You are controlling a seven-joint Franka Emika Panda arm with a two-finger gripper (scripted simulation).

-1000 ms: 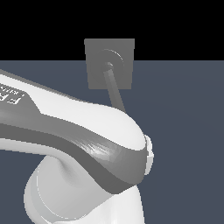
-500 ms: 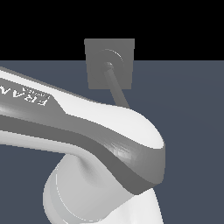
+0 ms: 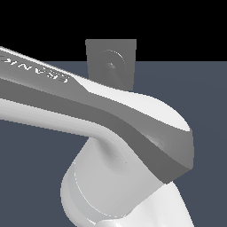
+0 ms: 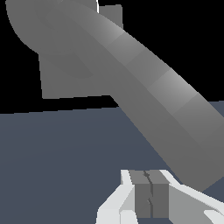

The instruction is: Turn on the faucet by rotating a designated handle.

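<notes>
We look onto a flat dark blue-grey floor that runs back to a plain black backdrop. Starting from the exterior view's left, the robot arm enters as a long white and grey link, with part of its lettering visible, and crosses the frame to a rounded elbow on the exterior view's right; a broad white joint sits below it. Behind the arm, above its middle, we see the faucet, its square grey plate standing upright where floor meets backdrop, with a round boss at the centre. From that boss the handle slants downward towards the exterior view's right, and the arm hides its lower part.

In the wrist view the plate shows as a grey square behind the handle, which fills much of the picture as a thick grey bar running diagonally from the plate. The gripper sits just beside the bar's near end. Its two grey pads are pressed together with only a thin seam between them, pinching nothing; we cannot tell whether they touch the bar.
</notes>
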